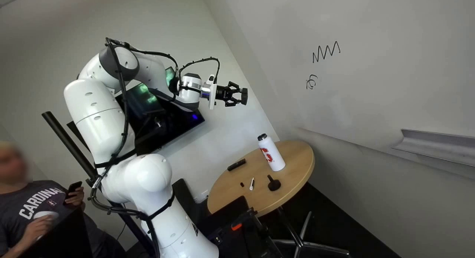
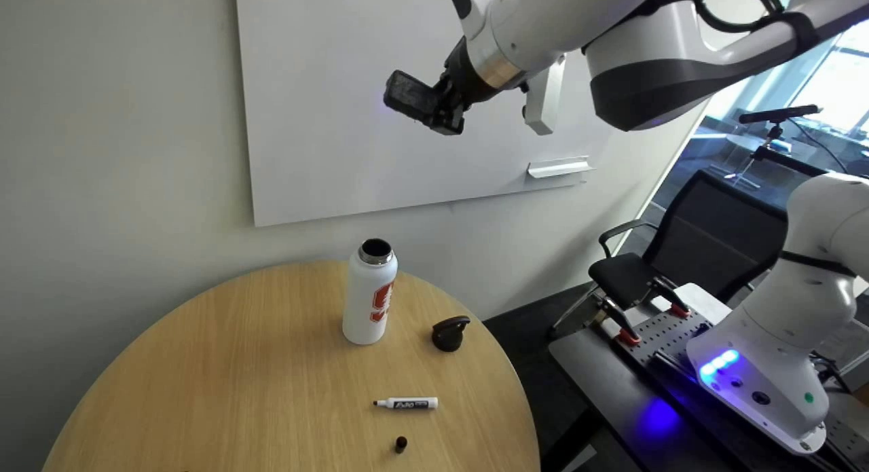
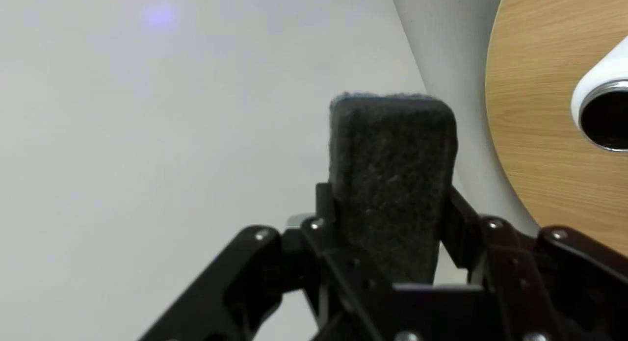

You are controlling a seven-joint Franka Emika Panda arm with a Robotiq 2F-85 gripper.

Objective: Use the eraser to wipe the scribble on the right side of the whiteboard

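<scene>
The eraser, a dark block, is between the fingers of my gripper in the wrist view; the eraser (image 3: 392, 159) sticks out past the fingertips. My gripper (image 3: 385, 213) is shut on it. In both exterior views the gripper (image 1: 234, 94) (image 2: 442, 109) holds the eraser (image 1: 244, 96) (image 2: 409, 95) in the air, apart from the whiteboard (image 1: 389, 87). The scribble (image 1: 326, 52), a dark zigzag, is on the whiteboard above a smaller looped mark (image 1: 311, 82). The scribble does not show in the exterior view where the arm covers part of the whiteboard (image 2: 319, 139). The whiteboard (image 3: 147, 149) fills the wrist view's left.
A round wooden table (image 2: 237, 363) stands below, bearing an uncapped white bottle (image 2: 366, 302), its black lid (image 2: 448, 334), a marker (image 2: 411, 403) and a small cap (image 2: 400, 444). A grey ledge (image 1: 438, 144) juts from the whiteboard. A person (image 1: 48, 213) sits beside the arm.
</scene>
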